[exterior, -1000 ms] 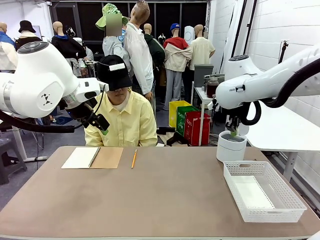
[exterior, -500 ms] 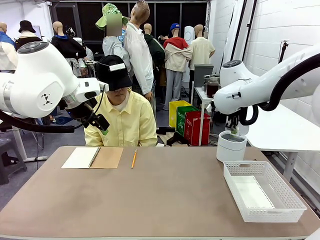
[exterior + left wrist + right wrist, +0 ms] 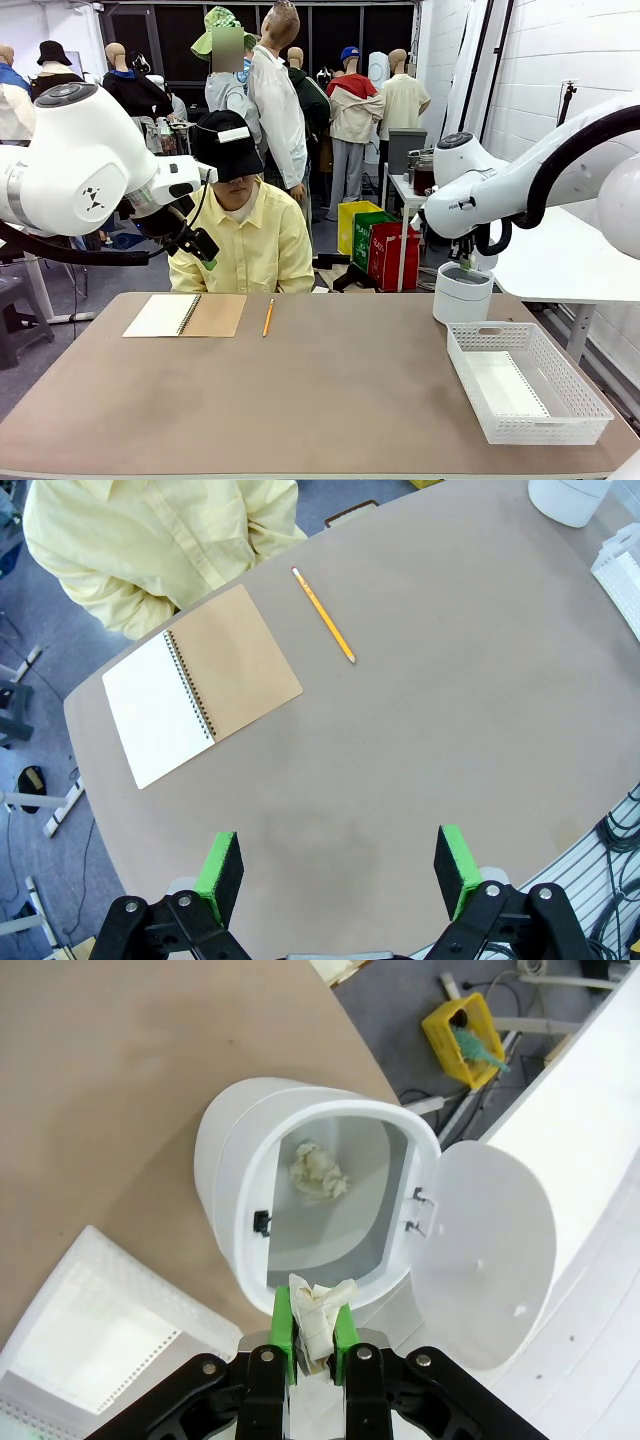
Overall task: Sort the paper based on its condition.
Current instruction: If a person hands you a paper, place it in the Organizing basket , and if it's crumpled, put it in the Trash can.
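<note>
right wrist view has the right gripper pinching a crumpled paper above the open white bin, where another wad lies. left gripper hangs open over the table.

the bench is showing a plain brown. a white perforated basket, a white bin, a tan-covered notebook with a white page, a yellow pencil. crumpled white paper is sitting between green pads of the black right claw.

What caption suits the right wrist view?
Right hand holds crumpled paper above an open white bin with another wad inside.
</note>
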You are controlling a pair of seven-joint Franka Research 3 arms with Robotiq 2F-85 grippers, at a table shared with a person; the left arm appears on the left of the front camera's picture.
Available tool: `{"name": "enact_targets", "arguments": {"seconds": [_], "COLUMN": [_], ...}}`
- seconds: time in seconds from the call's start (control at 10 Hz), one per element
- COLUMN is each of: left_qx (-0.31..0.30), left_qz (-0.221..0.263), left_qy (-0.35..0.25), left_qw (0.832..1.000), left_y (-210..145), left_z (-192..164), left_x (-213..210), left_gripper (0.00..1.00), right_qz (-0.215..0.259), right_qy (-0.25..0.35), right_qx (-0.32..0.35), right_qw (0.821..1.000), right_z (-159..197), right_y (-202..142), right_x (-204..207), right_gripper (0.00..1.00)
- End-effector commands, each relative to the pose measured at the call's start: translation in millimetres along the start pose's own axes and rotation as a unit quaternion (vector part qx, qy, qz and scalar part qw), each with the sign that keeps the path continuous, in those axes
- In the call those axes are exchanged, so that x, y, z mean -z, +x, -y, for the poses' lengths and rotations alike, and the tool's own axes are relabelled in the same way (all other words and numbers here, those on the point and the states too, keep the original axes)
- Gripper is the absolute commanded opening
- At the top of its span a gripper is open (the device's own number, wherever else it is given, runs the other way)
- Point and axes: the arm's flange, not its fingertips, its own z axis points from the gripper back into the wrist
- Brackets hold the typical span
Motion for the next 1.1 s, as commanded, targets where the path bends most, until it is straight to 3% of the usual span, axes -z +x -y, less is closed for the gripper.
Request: {"name": "enact_targets", "arguments": {"seconds": [0.0,0.7,0.8,1.0], "left_qx": [0.003,0.003,0.003,0.003], "left_qz": [0.000,0.000,0.000,0.000], "left_qy": [0.001,0.001,0.001,0.001], "left_qw": [1.000,1.000,1.000,1.000], "left_y": [-1,-1,-1,-1], "left_z": [-1,-1,-1,-1], "left_x": [-1,-1,-1,-1], "left_gripper": [1.00,1.00,1.00,1.00], "right_qz": [-0.001,-0.009,-0.009,-0.011], "right_qy": [-0.032,-0.031,-0.028,-0.027], "right_qx": [0.017,0.022,0.023,0.025], "right_qw": [0.999,0.999,0.999,0.999], "right_z": [9,18,20,21], "right_y": [8,19,20,20], "right_x": [9,34,31,28], "right_gripper": [0.16,0.16,0.29,0.68]}}
